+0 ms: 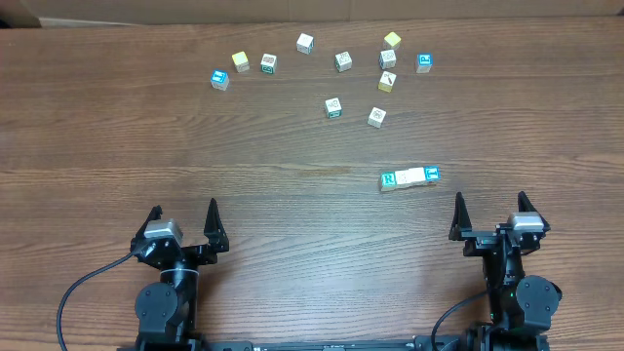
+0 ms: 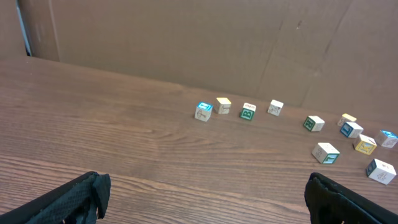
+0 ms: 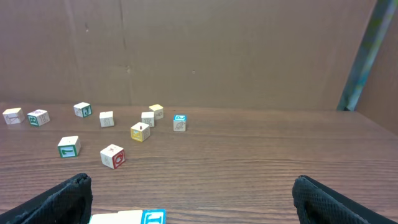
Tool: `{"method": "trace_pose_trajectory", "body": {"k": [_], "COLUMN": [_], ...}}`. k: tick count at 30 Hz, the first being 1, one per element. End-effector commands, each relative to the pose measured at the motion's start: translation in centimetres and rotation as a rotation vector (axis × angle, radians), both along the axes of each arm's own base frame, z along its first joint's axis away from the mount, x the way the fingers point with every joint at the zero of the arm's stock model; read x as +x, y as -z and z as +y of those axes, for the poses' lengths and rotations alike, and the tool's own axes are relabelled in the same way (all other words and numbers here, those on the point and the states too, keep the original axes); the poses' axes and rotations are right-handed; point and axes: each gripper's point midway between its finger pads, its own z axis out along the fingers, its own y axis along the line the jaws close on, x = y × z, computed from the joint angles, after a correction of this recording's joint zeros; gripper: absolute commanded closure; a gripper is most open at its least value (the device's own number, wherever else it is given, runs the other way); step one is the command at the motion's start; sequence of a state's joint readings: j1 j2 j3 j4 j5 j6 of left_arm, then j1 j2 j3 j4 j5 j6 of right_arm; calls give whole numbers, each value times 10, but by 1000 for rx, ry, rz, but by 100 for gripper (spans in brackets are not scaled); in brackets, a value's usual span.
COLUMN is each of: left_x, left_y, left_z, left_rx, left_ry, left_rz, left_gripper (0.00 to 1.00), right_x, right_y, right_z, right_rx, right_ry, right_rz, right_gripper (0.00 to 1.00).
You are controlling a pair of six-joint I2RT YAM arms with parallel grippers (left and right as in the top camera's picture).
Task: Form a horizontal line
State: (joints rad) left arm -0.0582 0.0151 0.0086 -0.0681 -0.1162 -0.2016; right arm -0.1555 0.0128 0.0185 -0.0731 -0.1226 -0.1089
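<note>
The horizontal line point(image 1: 409, 178) is a short row of four touching wooden cubes on the table's right half: green "R" at left, plain cream in the middle, blue picture at right. Its right end shows at the bottom edge of the right wrist view point(image 3: 130, 218). My right gripper point(image 1: 494, 216) is open and empty, near the front edge, to the right of and nearer than the row; its fingers frame bare wood in the right wrist view point(image 3: 193, 199). My left gripper point(image 1: 182, 222) is open and empty at the front left, also seen in the left wrist view point(image 2: 202, 199).
Several loose cubes lie scattered across the far half, from a blue-marked cube point(image 1: 219, 79) at left to another blue one point(image 1: 424, 62) at right, with a yellow cube point(image 1: 392, 40) at the back. A brown cardboard wall point(image 2: 186, 37) stands behind the table.
</note>
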Motion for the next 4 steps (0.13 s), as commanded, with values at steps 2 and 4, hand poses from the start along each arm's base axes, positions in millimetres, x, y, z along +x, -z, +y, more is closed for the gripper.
{"method": "trace_pose_trajectory", "body": {"k": [2, 4], "left_x": [0, 0], "left_y": [-1, -1], "left_z": [0, 0], "left_rx": [21, 21], "left_ry": [4, 4], "left_rz": [-7, -7], "left_gripper": [0, 0], "right_x": [0, 0], "right_y": [3, 3], "right_z": [-1, -1], "right_rx": [-4, -4], "right_ry": [6, 6], "right_rz": [1, 2], "right_gripper": [0, 0]}}
